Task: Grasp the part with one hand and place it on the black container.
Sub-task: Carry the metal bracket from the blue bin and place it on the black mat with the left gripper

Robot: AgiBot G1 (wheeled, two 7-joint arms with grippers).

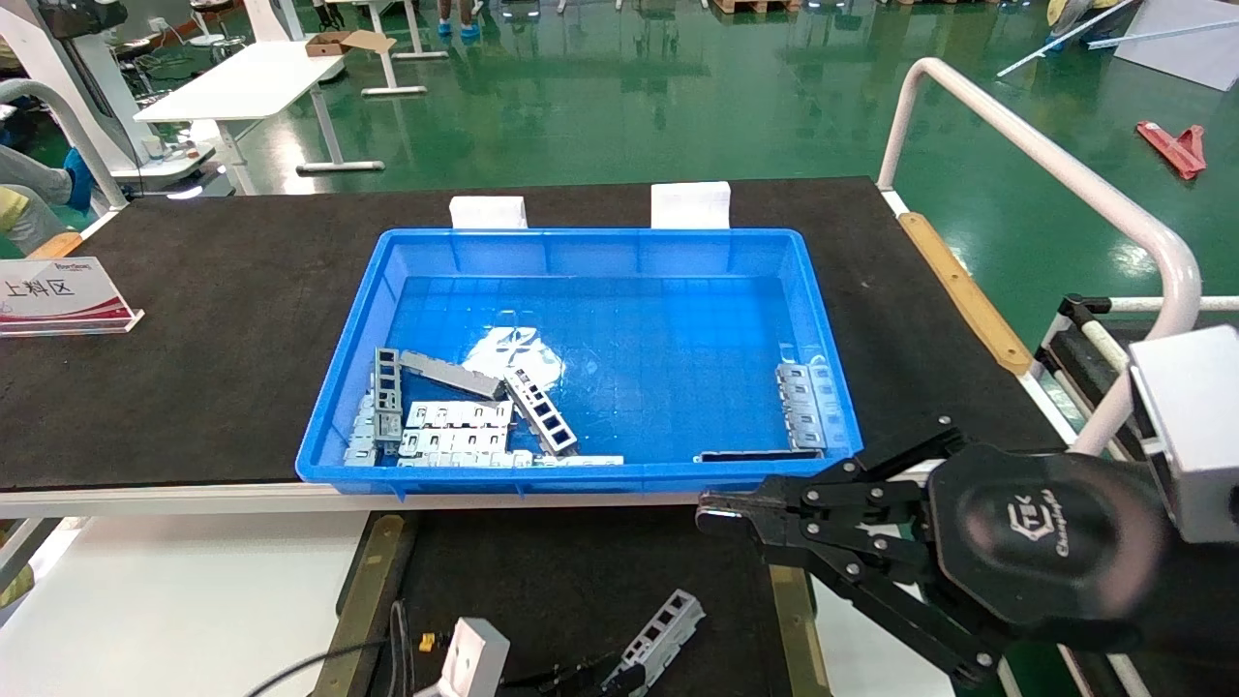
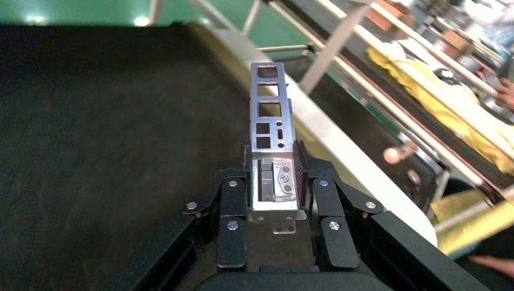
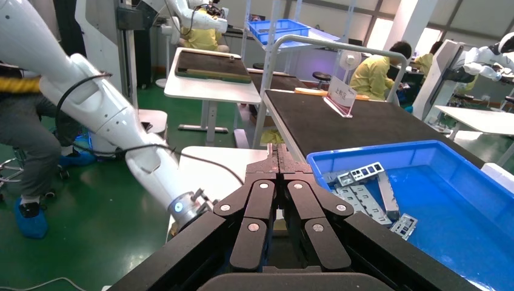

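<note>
Silver part [image 2: 272, 112] clamped in left gripper [image 2: 276, 182], seemingly above black container [image 1: 581, 581]; right gripper [image 3: 278, 159] closed.

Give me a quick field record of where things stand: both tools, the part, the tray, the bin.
left tool: shut on the part, over the black container
part: ladder-like metal bar, clamped at one end, the rest sticking out past the fingertips
black container: near edge of the head view, brownish-gold strips along both sides; whether the part touches it cannot be told
right tool: shut, empty, just in front of the bin's near wall
blue bin: on the table mat, more parts piled in both near corners
</note>
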